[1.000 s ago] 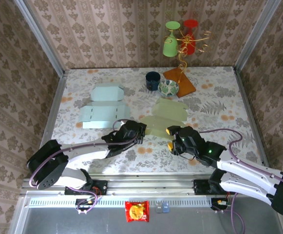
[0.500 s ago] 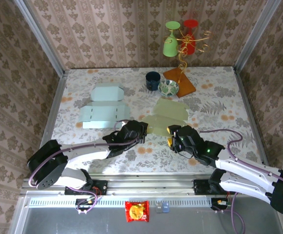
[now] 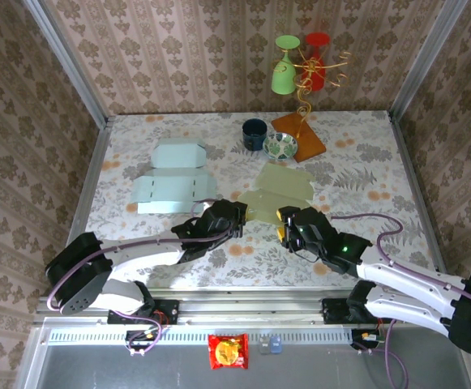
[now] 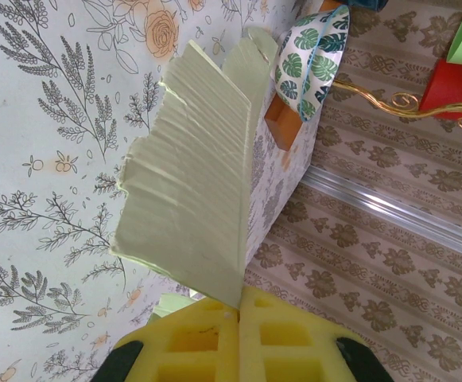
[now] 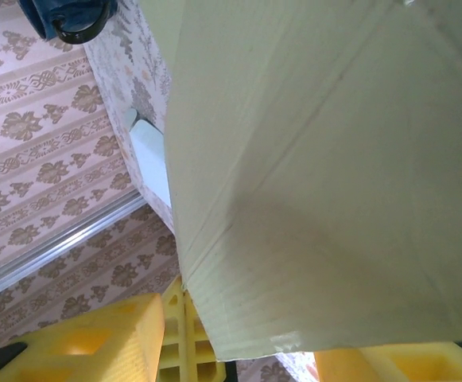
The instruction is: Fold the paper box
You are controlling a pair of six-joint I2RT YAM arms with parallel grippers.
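The left gripper (image 3: 233,217) clamped shut on the flat green box (image 3: 282,188), apparently steadying it while the half-open right gripper (image 3: 284,221) straddled its edge, not yet gripping

The white floral-patterned table top (image 3: 357,162) is lit evenly and brightly from above, and only faint, soft shadows are cast. In the right wrist view the pale green flat cardboard sheet (image 5: 318,159) is shaded underneath, and the yellow foam finger pads (image 5: 95,342) are blurred near the lens.
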